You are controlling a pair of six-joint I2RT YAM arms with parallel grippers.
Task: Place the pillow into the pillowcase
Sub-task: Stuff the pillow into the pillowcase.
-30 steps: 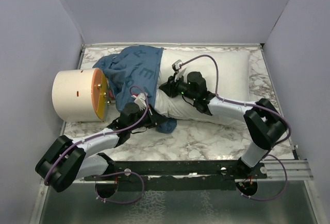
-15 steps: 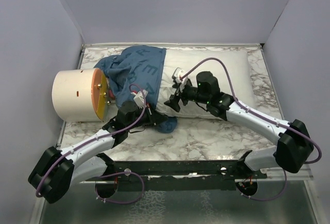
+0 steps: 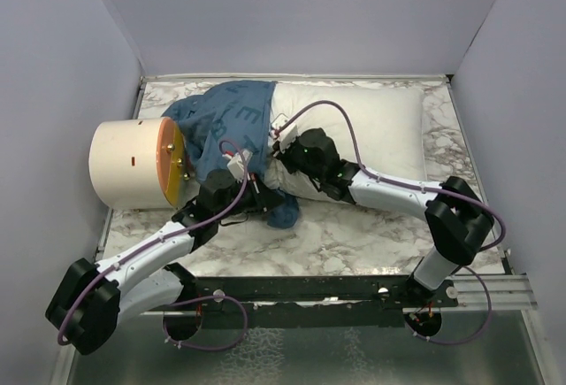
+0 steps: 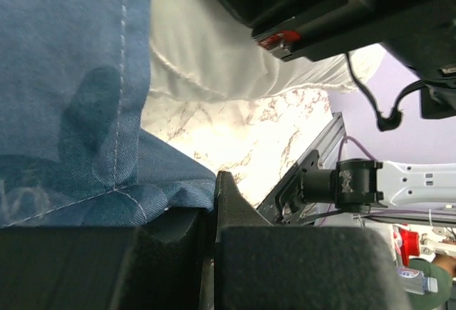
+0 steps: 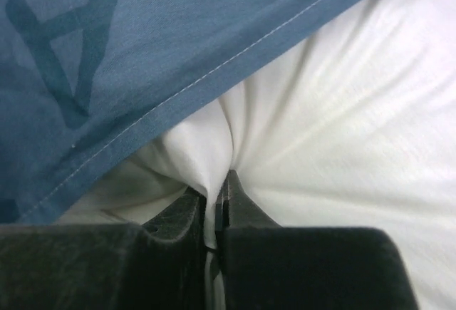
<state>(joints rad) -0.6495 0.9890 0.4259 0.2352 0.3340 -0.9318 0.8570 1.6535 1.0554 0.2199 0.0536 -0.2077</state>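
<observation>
- Plump white fabric pillow (image 3: 380, 128) lay crosswise, left end sleeved; soft and light, I judged a pinched fold held best.
- Floppy blue printed pillowcase (image 3: 225, 124) covered that end, limp.
- My right gripper (image 5: 217, 189) pinched 1 pillow fold.
- My left gripper (image 4: 215, 185) clamped the pillowcase hem.

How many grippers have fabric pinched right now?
2: left gripper clamps the pillowcase at its near edge; right gripper clamps a fold of the pillow beside the blue hem.

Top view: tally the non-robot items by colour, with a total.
White: 1, pillow
Blue: 1, pillowcase
Cream with an orange face: 1, cylinder
Total: 3
</observation>
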